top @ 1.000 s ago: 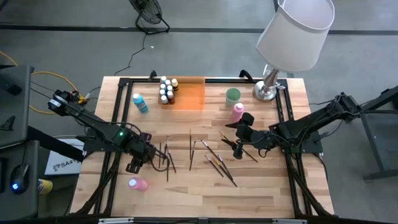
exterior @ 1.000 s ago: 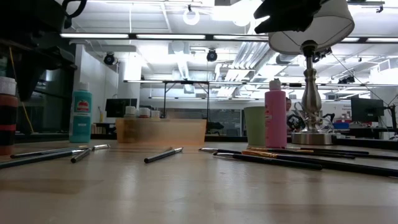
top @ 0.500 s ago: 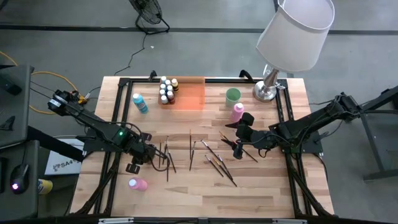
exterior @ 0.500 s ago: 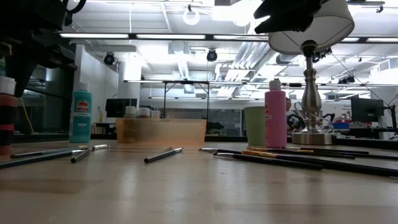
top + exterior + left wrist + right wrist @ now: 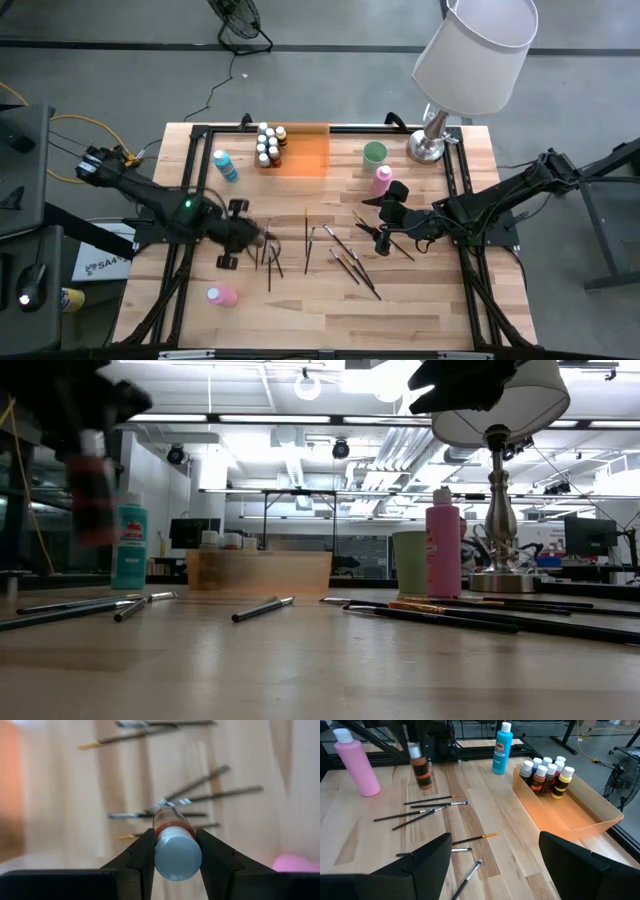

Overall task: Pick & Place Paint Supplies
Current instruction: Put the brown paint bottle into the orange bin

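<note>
A small brown paint bottle [image 5: 172,822] with a white cap sits between the fingers of my left gripper [image 5: 175,834], which is shut on it. In the low view the bottle [image 5: 95,495] hangs well above the table at the left. In the high view my left gripper [image 5: 262,238] is over the left group of brushes [image 5: 270,250]. My right gripper [image 5: 495,865] stands open above the brushes at the right of centre [image 5: 350,262], holding nothing. The orange tray [image 5: 312,152] at the far edge holds several bottles [image 5: 268,145]. My left gripper pinches the bottle's top end, at the sides of the white cap [image 5: 161,857], between its two fingers [image 5: 141,855]. The fingers slant down from above. The bottle [image 5: 422,770] hangs clear of the table, roughly upright with its cap up.
A pink bottle [image 5: 222,296] stands near the front left; another pink bottle [image 5: 382,180] and a blue one [image 5: 226,166] stand upright. A green cup [image 5: 374,153] and a lamp [image 5: 430,145] are at the far right. Brushes are scattered over the table's middle.
My left gripper has shut on the brown bottle, which stood on the table, then risen and moved toward the table's middle. The bottle is now lifted clear. My right gripper has kept still.
</note>
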You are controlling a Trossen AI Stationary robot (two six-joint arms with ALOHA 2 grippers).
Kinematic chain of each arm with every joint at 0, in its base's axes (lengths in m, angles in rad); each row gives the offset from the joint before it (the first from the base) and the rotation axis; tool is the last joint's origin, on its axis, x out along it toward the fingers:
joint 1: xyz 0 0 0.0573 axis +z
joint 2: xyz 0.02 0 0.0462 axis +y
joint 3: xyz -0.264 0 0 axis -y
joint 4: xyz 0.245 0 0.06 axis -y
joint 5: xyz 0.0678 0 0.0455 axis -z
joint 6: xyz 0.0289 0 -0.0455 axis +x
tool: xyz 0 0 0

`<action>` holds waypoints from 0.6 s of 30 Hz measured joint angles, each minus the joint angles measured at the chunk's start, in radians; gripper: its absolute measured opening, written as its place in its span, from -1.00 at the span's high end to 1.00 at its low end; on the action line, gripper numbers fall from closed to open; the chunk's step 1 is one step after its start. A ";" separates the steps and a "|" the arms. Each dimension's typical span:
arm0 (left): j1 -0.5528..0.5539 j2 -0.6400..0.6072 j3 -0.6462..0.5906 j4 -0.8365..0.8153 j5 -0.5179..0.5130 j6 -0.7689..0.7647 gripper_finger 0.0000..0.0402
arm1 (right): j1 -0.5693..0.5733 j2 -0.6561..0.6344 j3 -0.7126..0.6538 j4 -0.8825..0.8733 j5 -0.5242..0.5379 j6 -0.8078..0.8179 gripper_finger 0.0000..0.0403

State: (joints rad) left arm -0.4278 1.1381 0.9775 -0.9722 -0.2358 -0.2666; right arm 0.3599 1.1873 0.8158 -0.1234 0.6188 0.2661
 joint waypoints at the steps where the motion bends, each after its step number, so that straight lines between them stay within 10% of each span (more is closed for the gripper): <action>1: 0.029 0.000 0.019 -0.008 -0.001 0.010 0.43 | 0.000 0.000 0.000 0.000 0.000 0.000 -0.45; 18: 0.709 0.283 0.382 -0.026 0.091 0.555 0.43 | 0.000 0.000 0.000 0.006 0.000 -0.001 -0.45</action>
State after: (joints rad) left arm 0.2809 1.4214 1.3600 -0.9980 -0.1450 0.2884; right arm 0.3599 1.1877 0.8158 -0.1173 0.6186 0.2652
